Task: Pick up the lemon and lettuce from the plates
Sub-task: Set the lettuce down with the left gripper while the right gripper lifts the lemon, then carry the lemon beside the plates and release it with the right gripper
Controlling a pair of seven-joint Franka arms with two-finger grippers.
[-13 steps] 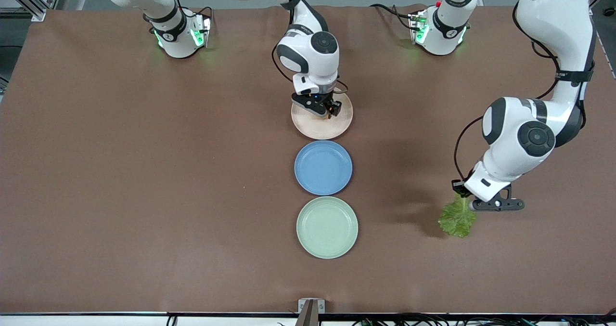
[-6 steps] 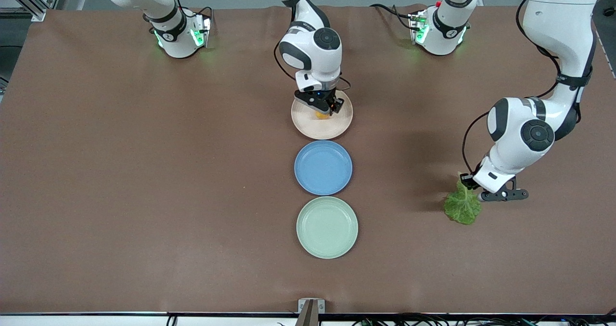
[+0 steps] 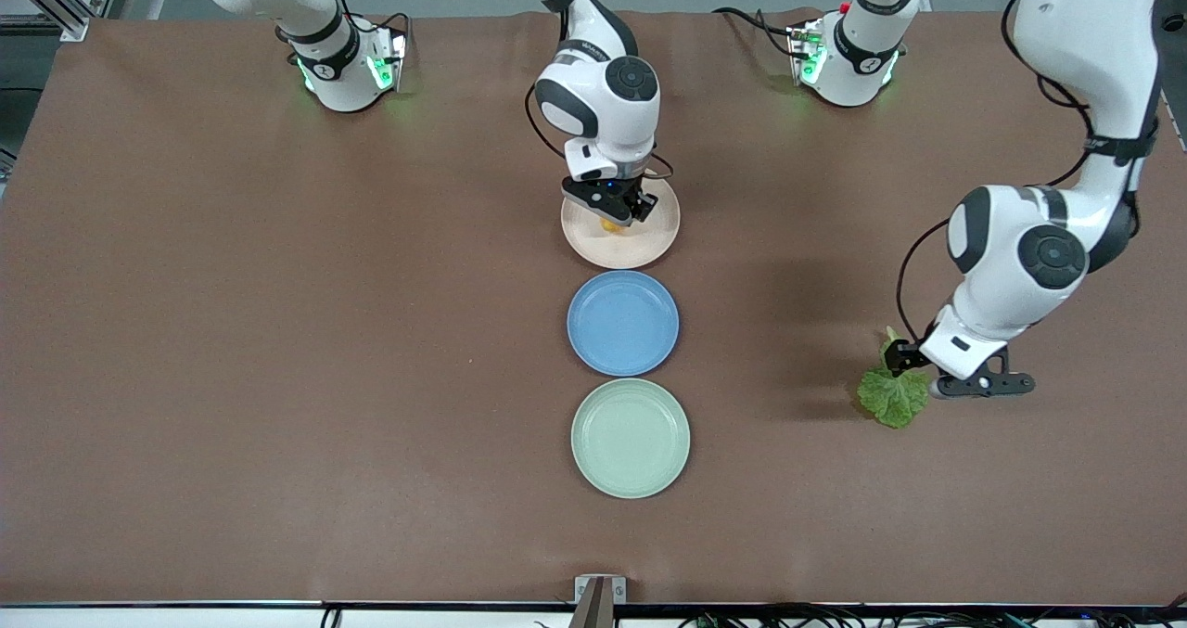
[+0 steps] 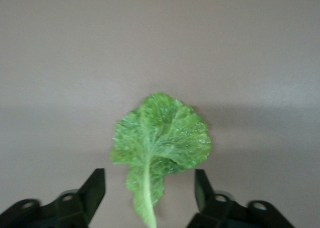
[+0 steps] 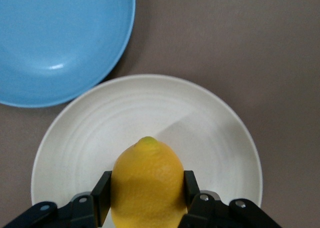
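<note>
Two arms at a brown worktop (image 3: pixel 278 331). Three plates run in a line down its middle: the beige plate (image 3: pixel 640 248) toward the edge where the bases stand, the blue plate (image 3: pixel 622 323) next, the mint plate (image 3: pixel 630 438) toward the edge where the front camera stands.

Right gripper (image 3: pixel 619 212): over the beige plate, fingers (image 5: pixel 101 197) pressed against both flanks of the lemon (image 3: pixel 609 226), so it is clamped on the fruit. Whether the lemon rests on the plate or hangs just clear of it cannot be told.

Left gripper (image 3: pixel 937 373): raised over the lettuce toward the left arm's end, well apart from all three plates. Its fingers (image 4: pixel 96 188) stand apart, one on each side of the lettuce (image 3: pixel 892 394), with a clear gap to the leaf's pale stem (nothing is pinched). The leaf appears to lie flat on the worktop, no longer on any plate.

Risks, as judged from here: the lemon is smooth and rounded, so a grip seated off its widest part could let it squirt out and roll across the beige plate. The lettuce is thin and limp, so a passing finger could snag and drag it.
</note>
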